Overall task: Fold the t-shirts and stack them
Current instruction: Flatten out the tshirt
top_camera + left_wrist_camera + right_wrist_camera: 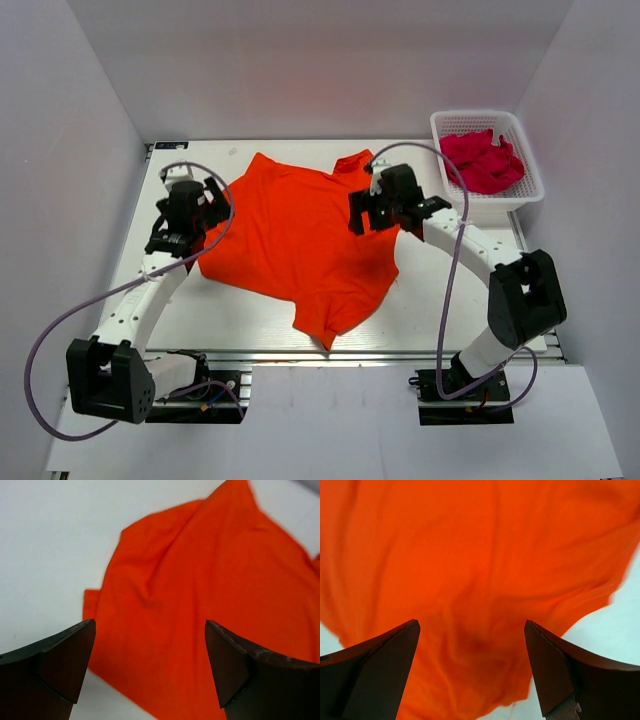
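An orange t-shirt [300, 240] lies spread and rumpled on the white table, skewed, one corner near the front edge. My left gripper [197, 205] hovers over the shirt's left edge, open and empty; the left wrist view shows the orange cloth [200, 595] between and beyond its fingers. My right gripper [368, 212] hovers over the shirt's right part, open and empty; the right wrist view shows wrinkled orange cloth [470, 580] under its fingers. More t-shirts, magenta [485, 160], lie bunched in a white basket.
The white mesh basket [530, 180] stands at the table's back right corner. White walls enclose the table on three sides. Bare table [440, 300] shows in front of and to the right of the shirt.
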